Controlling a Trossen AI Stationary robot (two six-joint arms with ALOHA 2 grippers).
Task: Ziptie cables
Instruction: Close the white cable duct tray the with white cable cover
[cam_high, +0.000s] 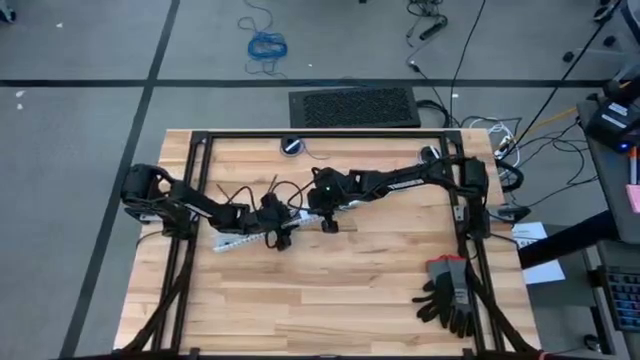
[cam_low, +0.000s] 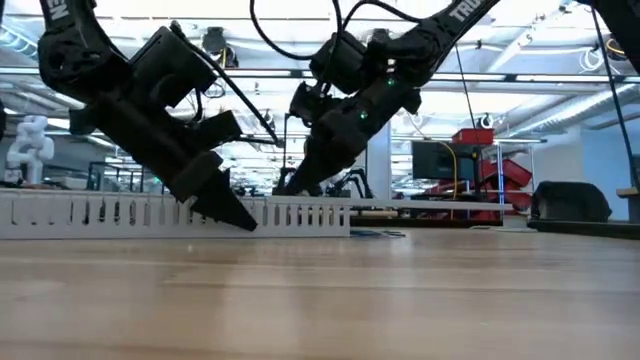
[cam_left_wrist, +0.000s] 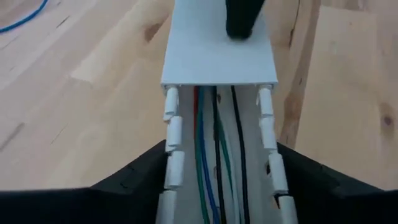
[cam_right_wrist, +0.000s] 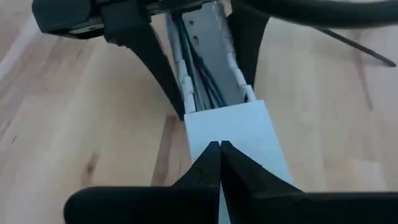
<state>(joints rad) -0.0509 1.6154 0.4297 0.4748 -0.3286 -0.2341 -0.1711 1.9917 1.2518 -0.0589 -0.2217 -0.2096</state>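
Observation:
The cables (cam_left_wrist: 211, 168), thin blue, green, red and black wires, lie lengthwise inside a white slotted duct (cam_high: 250, 238) on the table. A flat white cover (cam_left_wrist: 217, 56) closes the duct's far part. My left gripper (cam_left_wrist: 221, 180) straddles the duct's uncovered part, one finger on each side wall. My right gripper (cam_right_wrist: 219, 152) is shut, with its tips down on the cover (cam_right_wrist: 239, 134). One thin dark ziptie (cam_right_wrist: 364, 48) lies on the wood beside the duct. My left gripper pinches the duct across its width, one finger (cam_left_wrist: 146, 171) on each slotted side wall (cam_left_wrist: 173, 134), just before the cover's edge. It comes slanting down along the duct, which lies flat on the table. My right gripper presses its shut fingertips (cam_left_wrist: 241, 22) on the cover's top face (cam_right_wrist: 205, 127), slanting down from the table's right.
A pair of black gloves (cam_high: 448, 292) lies near the table's front right. A dark frame (cam_high: 330, 135) runs along the table's far edge and sides. A bright blue coiled cord (cam_high: 266, 45) lies on the floor beyond the table.

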